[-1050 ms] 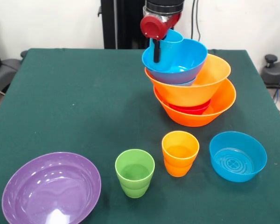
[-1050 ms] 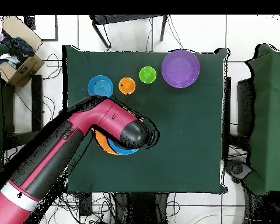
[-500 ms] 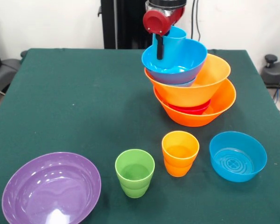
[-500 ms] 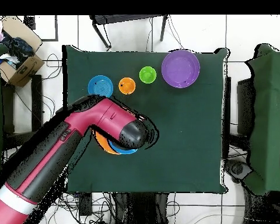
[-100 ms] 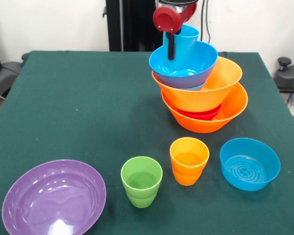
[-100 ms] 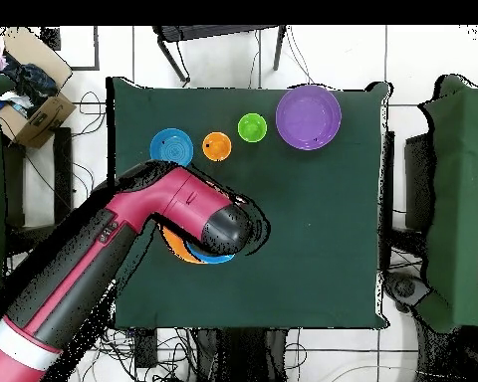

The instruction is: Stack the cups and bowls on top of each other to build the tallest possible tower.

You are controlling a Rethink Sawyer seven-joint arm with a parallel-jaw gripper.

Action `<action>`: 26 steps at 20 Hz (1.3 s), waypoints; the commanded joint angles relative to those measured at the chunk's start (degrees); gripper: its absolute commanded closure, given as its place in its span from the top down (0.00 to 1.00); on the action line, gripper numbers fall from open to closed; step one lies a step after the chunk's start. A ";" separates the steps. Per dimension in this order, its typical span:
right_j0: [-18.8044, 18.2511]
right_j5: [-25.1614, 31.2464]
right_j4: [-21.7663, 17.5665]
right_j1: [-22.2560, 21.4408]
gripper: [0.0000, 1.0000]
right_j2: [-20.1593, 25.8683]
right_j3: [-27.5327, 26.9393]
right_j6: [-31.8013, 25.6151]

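We see the tower (image 5: pixel 203 93) leaning near the table's (image 5: pixel 78 98) far right corner, a blue cup (image 5: pixel 183 41) on top. The gripper (image 5: pixel 172 46) has one black finger (image 5: pixel 171 48) showing at that cup; we cannot tell whether it grips. The green cup (image 5: pixel 141 181), orange cup (image 5: pixel 188 160), purple bowl (image 5: pixel 54 198) and small blue bowl (image 5: pixel 249 163) line the near edge.
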 commanded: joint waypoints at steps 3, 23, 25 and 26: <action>0.87 -1.83 1.08 1.30 0.00 12.06 0.85 1.26; 1.23 2.10 2.83 2.84 0.00 12.87 2.04 1.56; 1.20 2.26 2.92 2.76 0.00 12.97 2.27 1.25; 1.14 2.32 2.96 2.69 0.00 13.03 2.46 1.00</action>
